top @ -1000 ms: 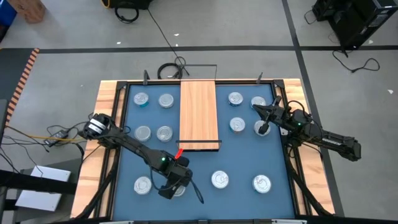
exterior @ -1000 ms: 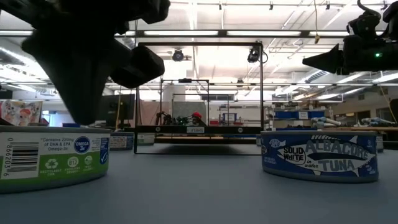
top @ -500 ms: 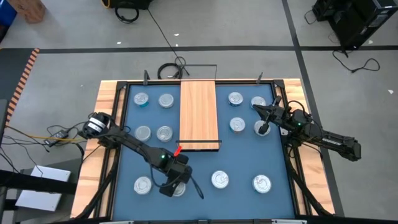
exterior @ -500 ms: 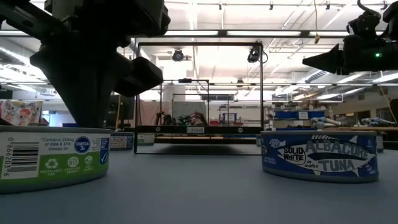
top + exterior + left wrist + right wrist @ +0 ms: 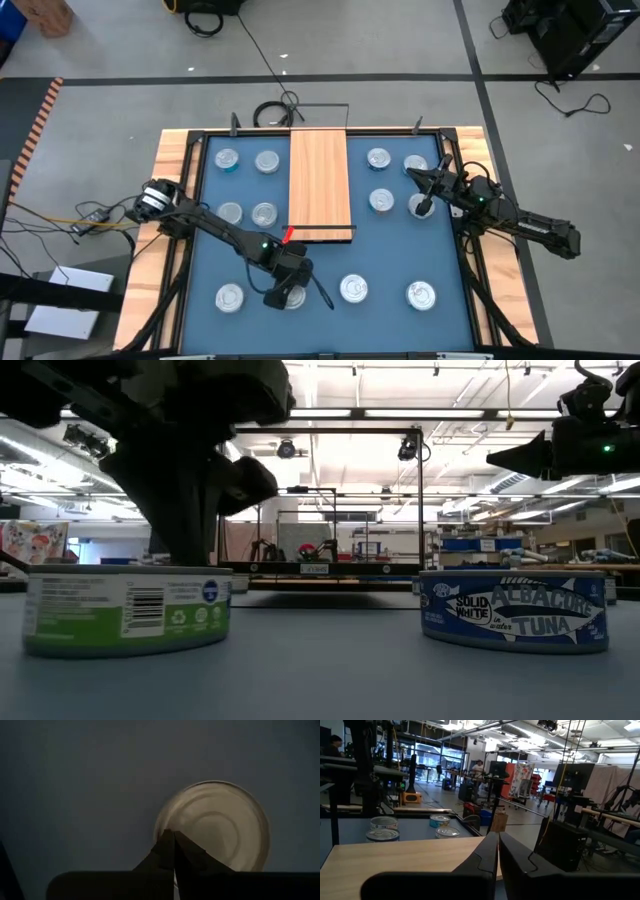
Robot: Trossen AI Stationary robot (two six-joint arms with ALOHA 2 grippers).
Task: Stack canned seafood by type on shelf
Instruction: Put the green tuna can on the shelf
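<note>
Several short silver-topped tins stand on the blue table on both sides of the light-wood shelf. My left gripper is shut and points down at a green-labelled tin close to the table's near edge; the tin's silver lid shows right of centre in the left wrist view. A blue tuna tin stands flat to its right. My right gripper is shut and hovers above the tins right of the shelf, touching nothing. My left gripper has its shut fingertips down on the green-labelled tin's lid, near its rim. The fingers come from above, pointing down. The tin stands flat on the table under them.
A tin stands left of the left gripper, and two others right of it along the near edge. Wooden rails and a black frame border the table. People and workshop gear show far behind it.
My left gripper has moved a little toward the table's right, still shut. The green-labelled tin under it has slid right along the table and turned about, so its barcode now faces the near edge.
</note>
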